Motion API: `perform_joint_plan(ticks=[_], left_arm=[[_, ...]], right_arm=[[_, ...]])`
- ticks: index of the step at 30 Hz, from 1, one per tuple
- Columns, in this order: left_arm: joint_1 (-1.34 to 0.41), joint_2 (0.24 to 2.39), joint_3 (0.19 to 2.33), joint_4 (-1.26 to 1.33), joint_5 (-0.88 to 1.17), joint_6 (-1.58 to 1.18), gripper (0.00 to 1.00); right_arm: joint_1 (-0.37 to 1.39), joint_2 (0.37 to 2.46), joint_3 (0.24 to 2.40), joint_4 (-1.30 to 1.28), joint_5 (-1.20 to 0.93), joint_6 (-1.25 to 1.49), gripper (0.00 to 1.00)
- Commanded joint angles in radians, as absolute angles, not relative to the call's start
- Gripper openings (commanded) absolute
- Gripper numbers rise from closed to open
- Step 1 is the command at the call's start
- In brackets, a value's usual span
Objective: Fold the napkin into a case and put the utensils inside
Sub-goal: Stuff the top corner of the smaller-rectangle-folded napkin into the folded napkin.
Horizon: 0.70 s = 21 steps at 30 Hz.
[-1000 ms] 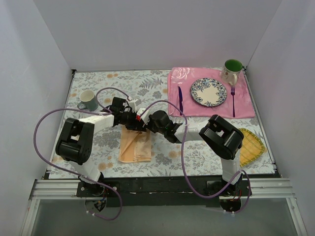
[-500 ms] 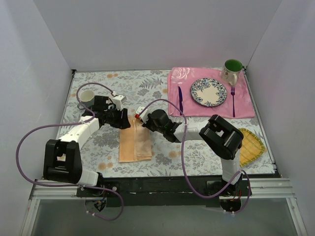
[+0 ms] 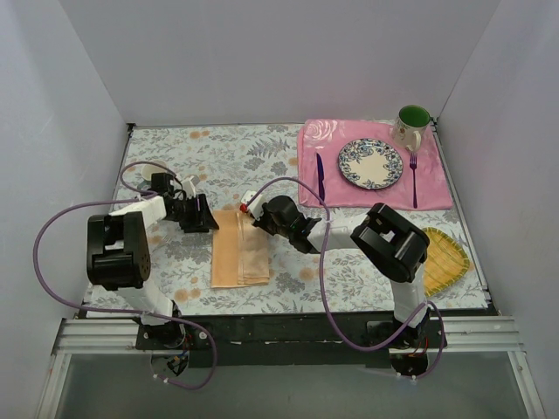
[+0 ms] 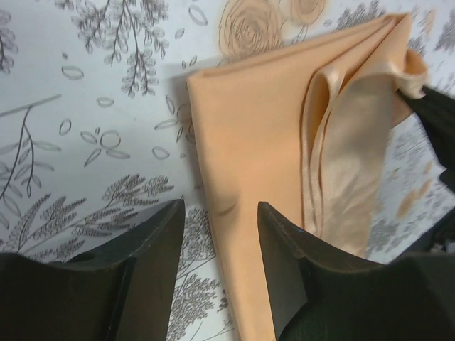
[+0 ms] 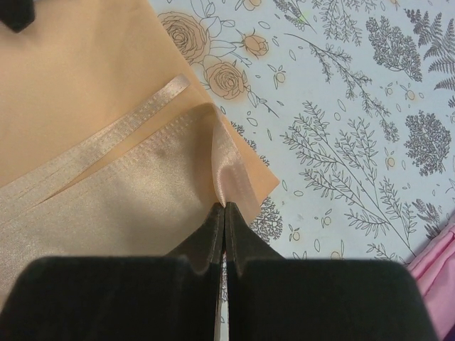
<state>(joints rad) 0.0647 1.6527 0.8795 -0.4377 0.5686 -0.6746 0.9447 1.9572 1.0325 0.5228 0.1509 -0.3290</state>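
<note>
Napkin (image 3: 234, 260), soft peach-orange cloth, lies folded to a narrow rectangle, layers loosely stacked, satin hems showing. Not yet a closed case, by my reading; it holds nothing.

Right gripper (image 5: 224, 213) is at the napkin's far right corner, jaws clenched on the raised hem of the upper layer. Judged purpose: to lift or draw that layer over for the next fold, or to open a pocket.

Left gripper (image 4: 217, 263) hovers at the napkin's far left edge, jaws released, nothing between them. Probably placed to pin or take that side.

Utensils lie well to the far right of the napkin, apart from it: slim dark purple knife (image 3: 320, 177) and slim purple fork (image 3: 413, 179), flat on a pink floral placemat (image 3: 349, 196), either side of a blue-patterned round plate (image 3: 370, 163). The plate carries nothing.

Green-lined ceramic mug (image 3: 412, 125) stands beyond the fork; contents cannot be told.

Yellow ribbed woven mat (image 3: 445, 262) lies right of the napkin, bare.
</note>
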Motion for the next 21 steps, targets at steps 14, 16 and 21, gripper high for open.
perform_joint_plan(ticks=[14, 16, 21], left_arm=[[0.071, 1.681, 0.901, -0.302, 0.744, -0.752, 0.24], [0.052, 1.654, 0.896, -0.314, 0.746, -0.718, 0.14], [0.02, 1.614, 0.881, -0.334, 0.764, -0.683, 0.0]], right_arm=[[0.95, 1.967, 1.075, 0.534, 0.167, -0.322, 0.01], [0.953, 1.967, 1.077, 0.534, 0.167, -0.321, 0.01], [0.951, 1.971, 1.085, 0.529, 0.17, -0.314, 0.01]])
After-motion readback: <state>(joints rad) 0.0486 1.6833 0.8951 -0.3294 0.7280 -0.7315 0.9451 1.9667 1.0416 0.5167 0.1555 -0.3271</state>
